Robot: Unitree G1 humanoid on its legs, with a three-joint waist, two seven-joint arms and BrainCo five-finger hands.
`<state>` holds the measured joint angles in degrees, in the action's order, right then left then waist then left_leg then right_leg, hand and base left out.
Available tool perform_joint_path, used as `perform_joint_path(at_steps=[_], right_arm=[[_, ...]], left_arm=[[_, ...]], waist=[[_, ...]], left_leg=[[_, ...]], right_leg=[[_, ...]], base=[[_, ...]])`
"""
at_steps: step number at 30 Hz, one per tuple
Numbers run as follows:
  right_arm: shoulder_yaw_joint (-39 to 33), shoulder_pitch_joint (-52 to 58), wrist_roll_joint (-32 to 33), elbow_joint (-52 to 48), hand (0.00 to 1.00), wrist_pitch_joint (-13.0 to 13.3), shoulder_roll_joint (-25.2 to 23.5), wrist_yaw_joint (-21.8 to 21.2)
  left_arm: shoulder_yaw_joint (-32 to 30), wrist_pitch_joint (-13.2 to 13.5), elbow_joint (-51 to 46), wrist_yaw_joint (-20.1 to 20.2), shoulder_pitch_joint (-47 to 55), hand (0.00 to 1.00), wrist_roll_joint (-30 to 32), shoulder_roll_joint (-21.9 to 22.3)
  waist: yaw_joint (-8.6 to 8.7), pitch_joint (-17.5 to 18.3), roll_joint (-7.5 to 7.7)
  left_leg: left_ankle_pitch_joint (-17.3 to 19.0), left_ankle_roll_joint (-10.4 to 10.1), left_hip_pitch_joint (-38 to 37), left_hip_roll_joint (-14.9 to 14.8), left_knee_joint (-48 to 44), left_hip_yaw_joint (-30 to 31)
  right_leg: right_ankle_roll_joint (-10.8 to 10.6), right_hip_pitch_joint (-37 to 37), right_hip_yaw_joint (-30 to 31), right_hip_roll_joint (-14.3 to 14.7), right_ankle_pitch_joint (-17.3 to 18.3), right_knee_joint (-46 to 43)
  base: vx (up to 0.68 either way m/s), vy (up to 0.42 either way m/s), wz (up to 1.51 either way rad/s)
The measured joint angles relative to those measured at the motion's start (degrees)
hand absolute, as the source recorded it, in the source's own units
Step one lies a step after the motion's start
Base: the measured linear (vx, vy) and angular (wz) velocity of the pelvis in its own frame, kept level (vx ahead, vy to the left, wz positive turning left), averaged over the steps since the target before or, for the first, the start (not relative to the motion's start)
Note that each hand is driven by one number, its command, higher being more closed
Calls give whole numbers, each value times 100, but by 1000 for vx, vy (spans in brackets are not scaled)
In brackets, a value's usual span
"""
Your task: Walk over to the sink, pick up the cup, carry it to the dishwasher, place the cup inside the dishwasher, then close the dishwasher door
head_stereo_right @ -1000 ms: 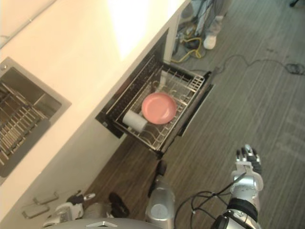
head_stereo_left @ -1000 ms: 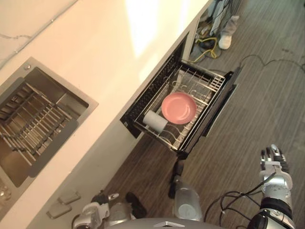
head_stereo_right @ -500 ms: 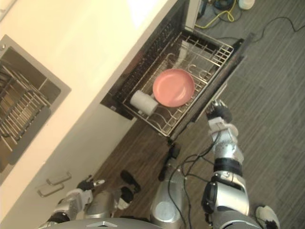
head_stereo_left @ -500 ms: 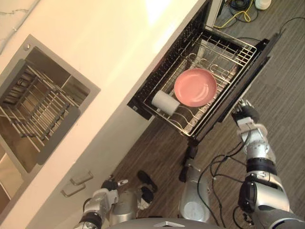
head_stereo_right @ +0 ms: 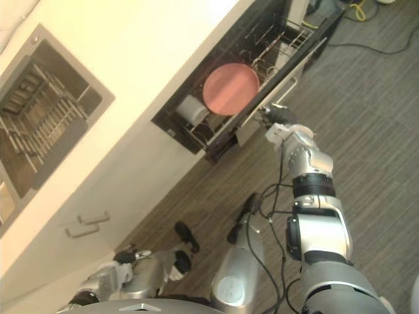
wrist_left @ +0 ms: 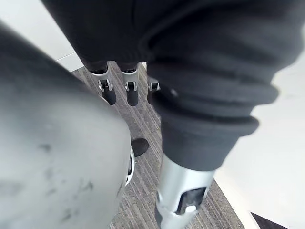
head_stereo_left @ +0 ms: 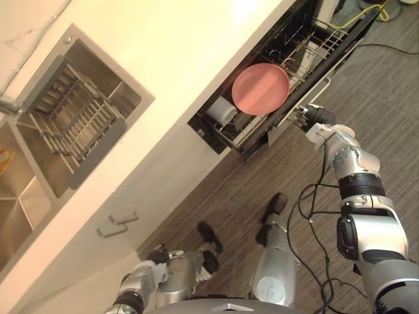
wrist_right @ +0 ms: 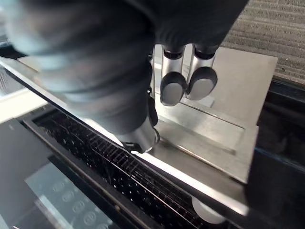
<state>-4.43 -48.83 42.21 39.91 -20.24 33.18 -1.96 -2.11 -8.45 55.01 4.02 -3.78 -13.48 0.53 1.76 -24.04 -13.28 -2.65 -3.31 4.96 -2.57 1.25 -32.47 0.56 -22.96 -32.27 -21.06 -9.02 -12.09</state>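
The black pull-out dishwasher drawer (head_stereo_left: pixel 254 145) stood partly open under the pale countertop surface (head_stereo_left: pixel 177 59). In the drawer's wire rack, the white cylindrical cup (head_stereo_left: pixel 222 111) lay on its side, just beside the round pink plate (head_stereo_left: pixel 260 88). The right hand (head_stereo_left: pixel 313 118) was up at the drawer's steel front panel (wrist_right: pixel 224 124), fingers (wrist_right: pixel 174 88) closed, grasping nothing. The left hand (wrist_left: pixel 205 81) hung well apart from the drawer, fingers (wrist_left: pixel 107 93) relaxed and empty.
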Motion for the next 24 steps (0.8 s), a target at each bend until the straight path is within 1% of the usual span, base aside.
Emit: perform_joint_path(at_steps=[1,3,4,6,8,9,11,12,13,14,16,19,22,24], right_arm=[[5,-76,0,36,100,3,2,20],[62,-332,3,231,100,10,-4,156],[99,-435,17,296,100,32,8,247],[93,-562,89,392,100,169,6,311],[-47,-678,721,377,100,553,-17,300],[-100,-748,842,376,100,659,-23,234],[-319,-1120,1257,325,100,1017,-13,-29],[-368,-1148,1327,237,100,1106,4,-83],[-445,-1180,1410,40,100,1275,25,-213],[-499,-1239,1412,-62,100,1341,25,-318],[-527,-1239,1401,-63,100,1381,43,-350],[-478,-1245,1418,-50,100,1340,82,-633],[-480,-1261,1466,-19,100,1319,139,-887],[-471,-1262,1465,1,100,1343,136,-951]], left_arm=[[-1,0,-17,2,0,0,-22,-8],[-1,-13,-16,2,4,0,-39,-25],[-1,-33,-10,1,16,0,-41,-40],[-16,-28,-21,0,59,0,-103,-54],[-14,-16,-47,0,59,0,-108,-53],[-13,-6,-54,0,59,0,-108,-52],[-16,11,-60,-1,60,0,-106,-53],[-17,11,-68,-1,60,0,-106,-54],[-18,11,-124,-1,60,0,-104,-56],[-17,7,-179,-5,62,0,-99,-61],[-18,5,-231,-15,80,0,-95,-90],[-15,-16,-255,-107,87,0,-87,-169],[-23,14,-256,-181,125,0,-89,-234],[-23,70,-256,-215,140,0,-91,-246]], waist=[[-67,0,0],[-113,-3,-7],[-165,-4,-5],[-182,-4,-6],[-226,-4,-5],[-243,-5,-5],[-266,-8,0],[-279,-9,2],[-331,-27,27],[-378,-45,54],[-390,-70,106],[-397,-106,177],[-412,-119,200],[-441,-118,208]], left_leg=[[-45,16,45,7,10,63],[-94,30,112,12,20,148],[-135,27,125,14,60,190],[-207,24,162,13,129,267],[-287,30,189,3,203,324],[-293,37,189,1,201,331],[-327,77,182,-21,190,408],[-329,76,175,-34,187,429],[-331,69,139,-53,188,432],[-327,63,95,-74,188,432],[-306,34,44,-96,190,443],[-307,38,-16,-136,187,434],[-306,37,-92,-196,187,420],[-287,8,-170,-241,184,403]], right_leg=[[13,-17,-44,-27,9,-28],[23,-24,-144,-65,16,-54],[29,-25,-173,-66,20,-54],[44,-20,-268,-72,30,-54],[53,-18,-346,-67,33,-50],[55,-12,-352,-66,32,-49],[77,95,-463,-53,7,19],[76,135,-491,-43,1,39],[74,213,-531,-13,-4,80],[67,294,-558,39,-23,147],[63,393,-595,89,-49,234],[66,515,-609,203,-153,439],[100,673,-633,340,-270,674],[90,781,-634,429,-293,788]], base=[[-50,-46,31],[-48,-36,26],[-37,-26,19],[-23,-26,21],[-10,-21,16],[-6,-14,7],[-3,-7,14],[0,-7,19],[3,-17,10],[4,-16,6],[0,0,0],[13,-6,-7],[30,-18,-6],[30,-27,-9]])
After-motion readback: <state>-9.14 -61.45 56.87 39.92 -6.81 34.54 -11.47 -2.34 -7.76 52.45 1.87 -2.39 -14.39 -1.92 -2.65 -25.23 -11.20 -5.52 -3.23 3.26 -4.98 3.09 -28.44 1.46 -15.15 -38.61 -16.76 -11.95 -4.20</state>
